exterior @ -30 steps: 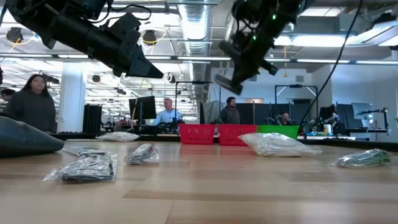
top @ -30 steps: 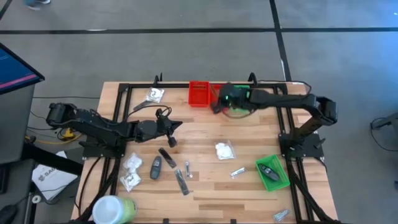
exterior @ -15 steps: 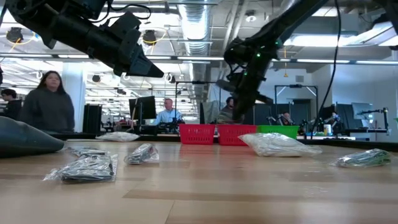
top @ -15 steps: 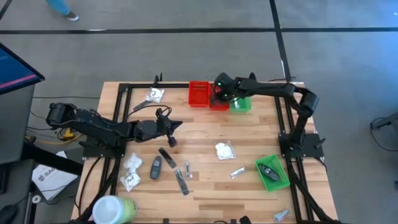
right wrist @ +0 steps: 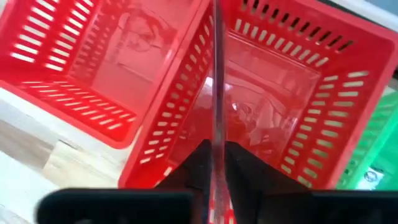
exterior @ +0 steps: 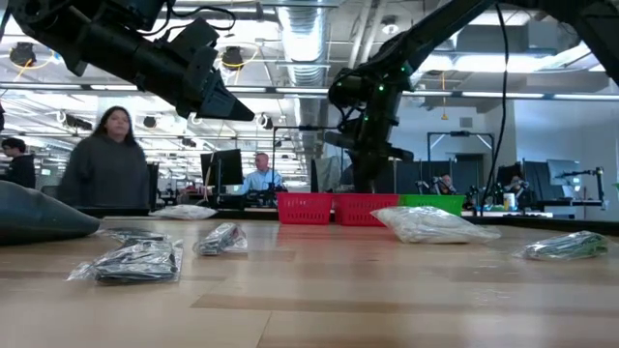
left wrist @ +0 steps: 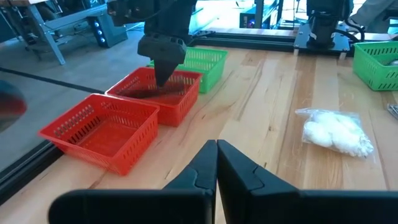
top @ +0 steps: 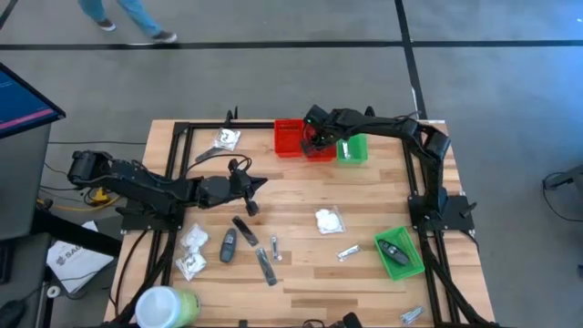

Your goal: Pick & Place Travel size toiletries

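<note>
The right gripper (right wrist: 214,163) hangs over the middle red slatted plastic bin (right wrist: 281,93), its two dark fingers a thin gap apart with a slim clear strip standing between them; whether they pinch it I cannot tell. That bin sits between another red bin (top: 290,138) and a green bin (top: 352,150) at the table's far edge. The left gripper (left wrist: 216,163) hovers mid-table, fingers pressed together, empty. A white crinkly clear-plastic packet (top: 329,220) lies on the wooden table (top: 364,282), with dark grey sticks (top: 243,230) nearby.
</note>
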